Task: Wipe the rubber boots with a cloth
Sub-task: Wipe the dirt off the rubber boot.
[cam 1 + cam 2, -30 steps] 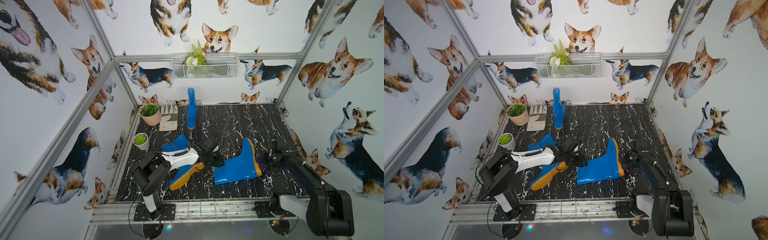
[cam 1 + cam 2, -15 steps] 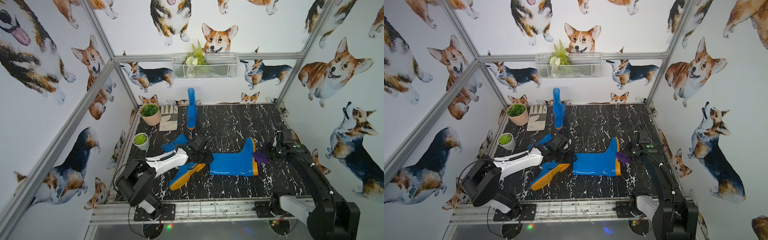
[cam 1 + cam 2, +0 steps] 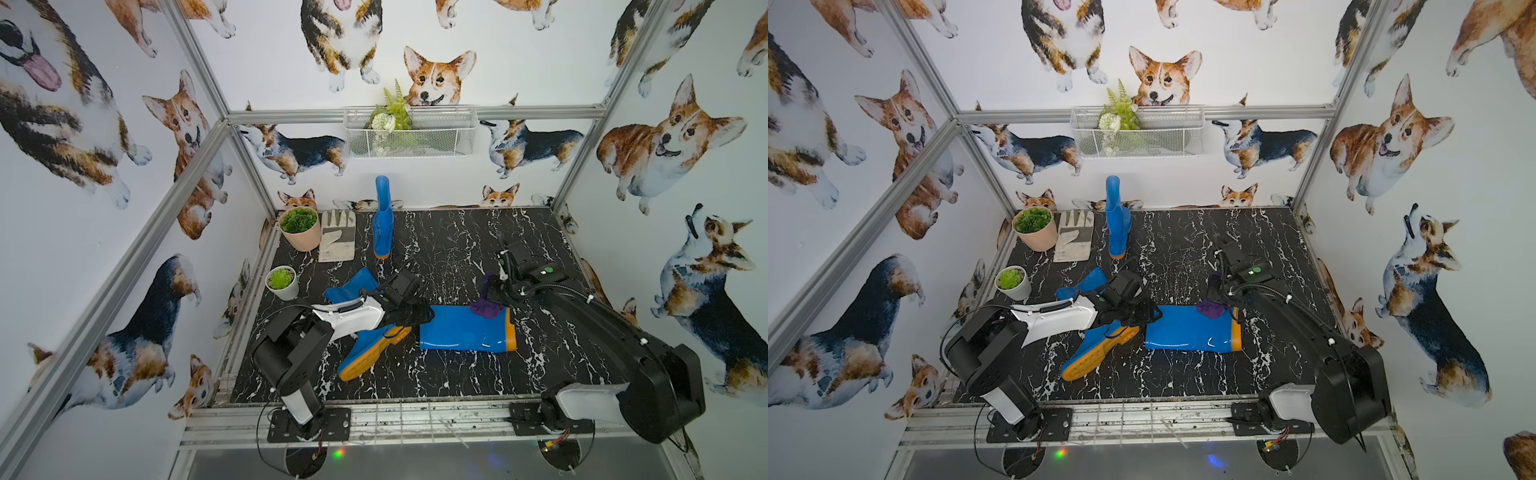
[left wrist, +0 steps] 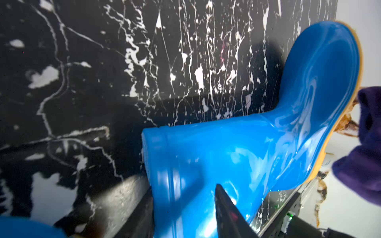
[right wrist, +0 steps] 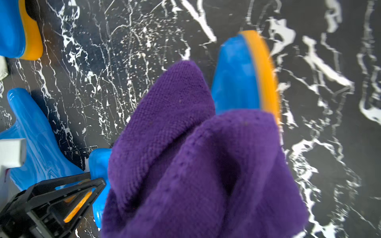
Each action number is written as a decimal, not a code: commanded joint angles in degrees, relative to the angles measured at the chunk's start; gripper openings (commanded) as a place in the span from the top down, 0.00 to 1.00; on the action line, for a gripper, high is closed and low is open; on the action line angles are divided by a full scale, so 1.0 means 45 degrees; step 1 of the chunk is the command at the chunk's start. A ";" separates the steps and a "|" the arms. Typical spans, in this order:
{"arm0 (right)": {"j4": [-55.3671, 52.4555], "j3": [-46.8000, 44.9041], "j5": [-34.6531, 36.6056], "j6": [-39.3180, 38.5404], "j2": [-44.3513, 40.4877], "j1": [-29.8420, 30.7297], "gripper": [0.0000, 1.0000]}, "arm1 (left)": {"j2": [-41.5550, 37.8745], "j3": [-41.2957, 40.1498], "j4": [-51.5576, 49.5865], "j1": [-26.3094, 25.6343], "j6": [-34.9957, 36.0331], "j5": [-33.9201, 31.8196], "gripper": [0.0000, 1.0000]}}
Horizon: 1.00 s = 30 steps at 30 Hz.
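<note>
Rubber boot (image 3: 461,334), glossy blue with an orange sole, lies on its side near the middle of the black marble desk (image 3: 453,245). The left gripper (image 3: 417,316) holds its shaft at the open end, fingers half spread around it. The right gripper (image 3: 494,293), fingers pinched tight on a purple cloth (image 3: 486,308), rests the cloth against the boot's foot end. A second boot (image 3: 382,224) stands by the back edge.

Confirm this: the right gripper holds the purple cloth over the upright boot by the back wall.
No. The right gripper holds the cloth over the boot lying on its side, not the upright boot at the back. Both top views show it.
</note>
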 commanded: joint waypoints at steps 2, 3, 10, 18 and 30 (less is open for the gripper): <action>0.0677 0.0886 -0.0360 0.0321 0.1289 0.0964 1.00 | 0.0272 -0.0248 0.0396 -0.0006 -0.0456 -0.0019 0.67; 0.0741 0.1141 -0.0445 0.0320 0.1644 0.1239 1.00 | 0.0191 -0.0342 0.0560 -0.0006 -0.0482 -0.0086 0.73; 0.0859 0.3080 -0.0925 0.0165 0.4530 0.3070 1.00 | -0.0343 -0.0628 0.0569 -0.0006 -0.0122 -0.0403 1.00; 0.0357 0.3429 -0.0774 -0.0701 0.6450 0.2881 1.00 | -0.0517 -0.1206 0.1083 -0.0007 -0.0109 -0.0339 1.00; -0.1512 0.0207 0.1520 -0.2540 0.1723 -0.1996 1.00 | -0.1084 -0.1255 0.1057 0.0008 0.0080 -0.0386 1.00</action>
